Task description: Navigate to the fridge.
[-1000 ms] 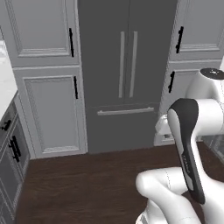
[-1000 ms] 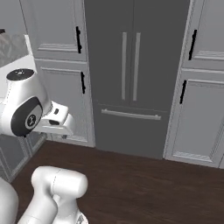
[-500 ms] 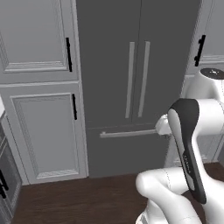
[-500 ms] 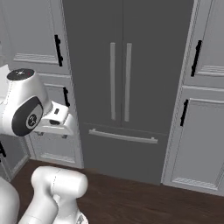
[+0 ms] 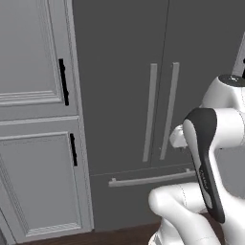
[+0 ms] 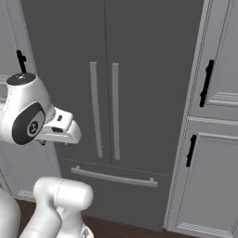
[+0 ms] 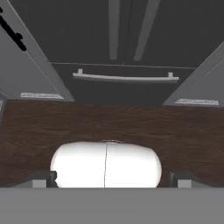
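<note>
One fridge (image 5: pixel 124 86), dark grey, twin silver handles (image 6: pixel 104 111) dead ahead and close, approach seemingly near complete; gripper (image 7: pixel 109 181) fingers wide apart, holding nothing.

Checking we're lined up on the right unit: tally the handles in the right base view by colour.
Silver handles on the fridge: 3, two vertical bars and the drawer's horizontal bar.
Black cabinet handles: 3.
Total: 6
</note>
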Controlling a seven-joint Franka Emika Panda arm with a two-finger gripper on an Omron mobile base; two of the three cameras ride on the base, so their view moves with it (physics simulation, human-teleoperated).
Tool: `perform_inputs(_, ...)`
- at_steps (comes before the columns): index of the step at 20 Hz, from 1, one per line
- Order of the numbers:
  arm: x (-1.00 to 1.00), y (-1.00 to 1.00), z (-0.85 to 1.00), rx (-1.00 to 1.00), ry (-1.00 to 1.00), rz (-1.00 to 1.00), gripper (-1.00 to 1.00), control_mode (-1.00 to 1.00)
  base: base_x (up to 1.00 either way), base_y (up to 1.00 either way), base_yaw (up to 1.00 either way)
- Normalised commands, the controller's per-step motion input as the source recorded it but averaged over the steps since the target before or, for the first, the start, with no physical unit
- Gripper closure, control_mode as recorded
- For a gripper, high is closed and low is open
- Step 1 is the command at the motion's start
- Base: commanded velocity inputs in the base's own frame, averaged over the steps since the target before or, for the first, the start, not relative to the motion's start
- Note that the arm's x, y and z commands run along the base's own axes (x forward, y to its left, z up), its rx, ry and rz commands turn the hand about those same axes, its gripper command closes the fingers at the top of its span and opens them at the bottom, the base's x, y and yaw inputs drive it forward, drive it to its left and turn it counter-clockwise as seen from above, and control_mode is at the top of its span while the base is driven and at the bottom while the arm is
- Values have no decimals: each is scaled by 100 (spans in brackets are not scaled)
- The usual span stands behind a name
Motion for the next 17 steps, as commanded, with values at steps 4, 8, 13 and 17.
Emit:
perform_inputs(4, 0, 0, 0, 0, 0, 0, -100, 100, 86, -32, -24)
perform_inputs(8, 0, 0, 0, 0, 0, 0, -100, 100, 91, 0, -3)
perform_inputs(13, 0, 0, 0, 0, 0, 0, -100, 100, 73, 0, 0)
perform_inputs(17, 0, 0, 0, 0, 0, 0, -100, 100, 52, 0, 0)
